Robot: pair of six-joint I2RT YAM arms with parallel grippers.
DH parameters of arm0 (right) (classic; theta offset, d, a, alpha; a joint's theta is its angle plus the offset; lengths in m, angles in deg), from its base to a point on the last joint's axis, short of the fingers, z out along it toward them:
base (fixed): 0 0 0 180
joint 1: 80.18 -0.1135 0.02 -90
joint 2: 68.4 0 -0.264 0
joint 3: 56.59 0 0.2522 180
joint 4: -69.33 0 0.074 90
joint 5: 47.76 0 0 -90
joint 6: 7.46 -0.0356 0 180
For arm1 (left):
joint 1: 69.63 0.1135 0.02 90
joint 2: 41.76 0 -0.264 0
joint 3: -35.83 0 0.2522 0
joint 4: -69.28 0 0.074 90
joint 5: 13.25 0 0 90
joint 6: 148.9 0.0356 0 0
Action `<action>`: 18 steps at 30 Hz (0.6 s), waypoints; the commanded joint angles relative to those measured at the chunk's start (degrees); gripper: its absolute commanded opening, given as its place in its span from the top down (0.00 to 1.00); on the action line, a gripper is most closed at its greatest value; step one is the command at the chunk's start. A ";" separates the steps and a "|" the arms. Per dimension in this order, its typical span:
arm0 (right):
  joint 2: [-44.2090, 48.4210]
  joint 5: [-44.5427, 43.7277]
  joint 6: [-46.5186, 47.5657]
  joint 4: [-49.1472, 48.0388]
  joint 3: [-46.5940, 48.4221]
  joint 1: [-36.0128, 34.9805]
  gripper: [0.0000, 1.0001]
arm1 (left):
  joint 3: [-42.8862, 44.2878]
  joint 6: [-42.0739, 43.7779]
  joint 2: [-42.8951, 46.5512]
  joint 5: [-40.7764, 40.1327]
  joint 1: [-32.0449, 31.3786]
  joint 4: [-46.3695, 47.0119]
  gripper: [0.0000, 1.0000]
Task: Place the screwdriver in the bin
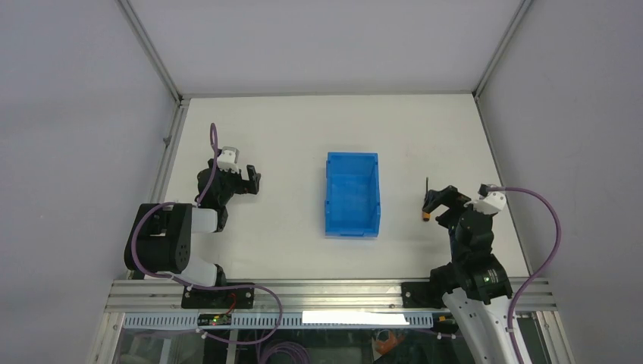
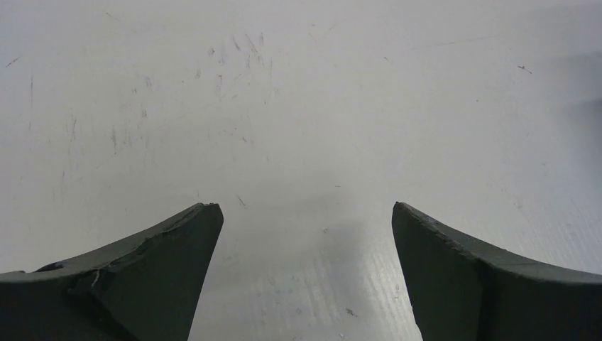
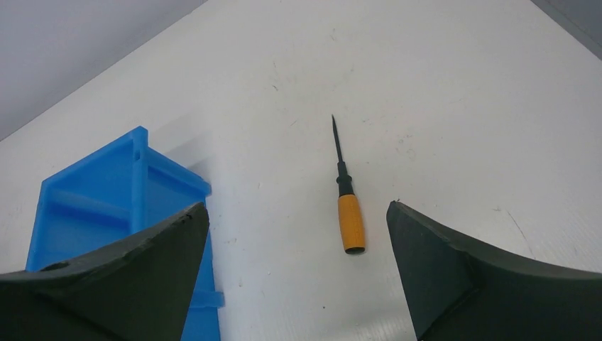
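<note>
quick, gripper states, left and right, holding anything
Left gripper: open, holding nothing.
Right gripper: open, holding nothing; the screwdriver lies loose just ahead of it.

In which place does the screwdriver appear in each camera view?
Top external: the screwdriver lies right of centre, right of the bin.
Left wrist: not in it.
Right wrist: the screwdriver is near the centre, tip pointing away.
Shared landmark: the bin, left of it in both.

Arms (image 1: 470, 235) black, white wrist housings (image 1: 227, 158), purple cables (image 1: 557, 231); end effector fingers (image 3: 142, 277) dark grey.
</note>
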 commanded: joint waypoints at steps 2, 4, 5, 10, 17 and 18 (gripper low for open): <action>-0.98 -4.55 -0.44 -2.78 1.85 0.28 0.01 | 0.97 -0.45 0.13 0.78 0.56 3.63 0.01; -2.36 -3.42 1.38 -4.26 3.55 0.29 0.01 | 0.99 -0.46 0.15 0.77 0.55 3.63 0.01; -3.20 -2.29 3.63 -5.11 5.11 0.28 0.01 | 0.97 -0.46 0.14 0.76 0.57 3.63 0.01; -12.33 4.87 11.00 -10.37 13.20 0.28 0.01 | 1.02 -0.46 0.13 0.76 0.55 3.63 0.01; -47.44 -3.25 9.14 16.60 44.98 2.23 0.01 | 1.04 -0.39 0.19 0.80 0.58 3.63 0.01; -51.76 -0.39 9.27 20.11 48.39 3.28 0.01 | 1.01 -0.43 0.14 0.77 0.62 3.62 0.01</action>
